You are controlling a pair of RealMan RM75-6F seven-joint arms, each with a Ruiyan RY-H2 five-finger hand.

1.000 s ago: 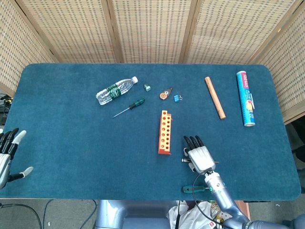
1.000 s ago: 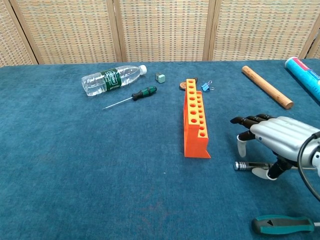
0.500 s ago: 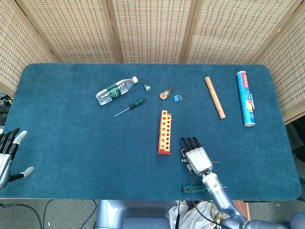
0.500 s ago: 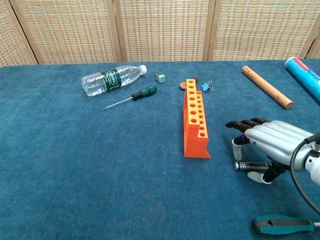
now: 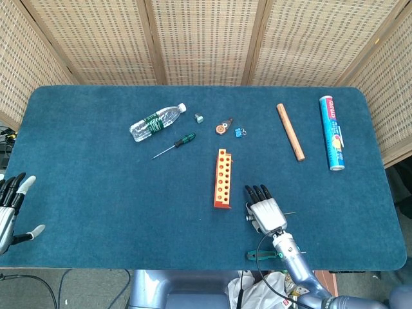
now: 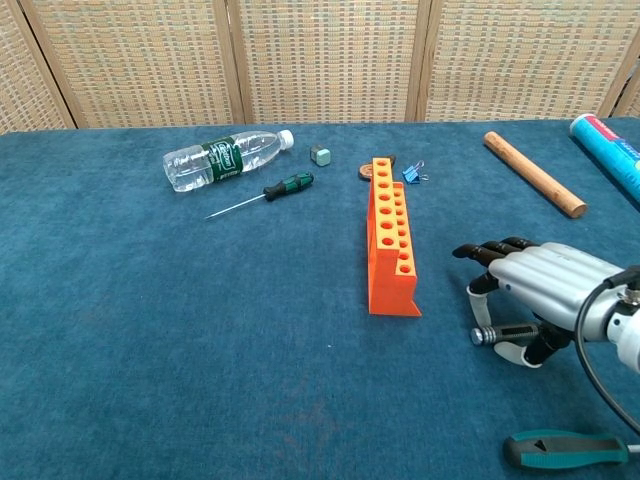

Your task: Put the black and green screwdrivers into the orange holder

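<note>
The orange holder (image 5: 222,177) (image 6: 392,245) with its rows of holes stands mid-table. Just right of it, my right hand (image 5: 266,212) (image 6: 545,285) is lowered palm down over a black screwdriver (image 6: 505,333) lying on the cloth. One finger curls down onto the handle's silver end and the thumb sits under the handle. The thin shaft pokes out to the right of the hand in the head view. A green and black screwdriver (image 5: 175,145) (image 6: 262,194) lies beside the bottle, far from both hands. My left hand (image 5: 9,209) hangs with fingers spread at the table's left front edge.
A teal-handled tool (image 5: 264,255) (image 6: 570,449) lies at the front edge behind my right wrist. A water bottle (image 5: 156,121), a small cube (image 5: 199,118), a tape measure (image 5: 223,127) and a blue clip (image 5: 240,132) sit further back. A wooden stick (image 5: 290,131) and a blue roll (image 5: 331,132) lie at right.
My right hand has edged left toward the holder and sunk lower. Its finger has curled down onto the black screwdriver's handle. The left hand has not moved.
</note>
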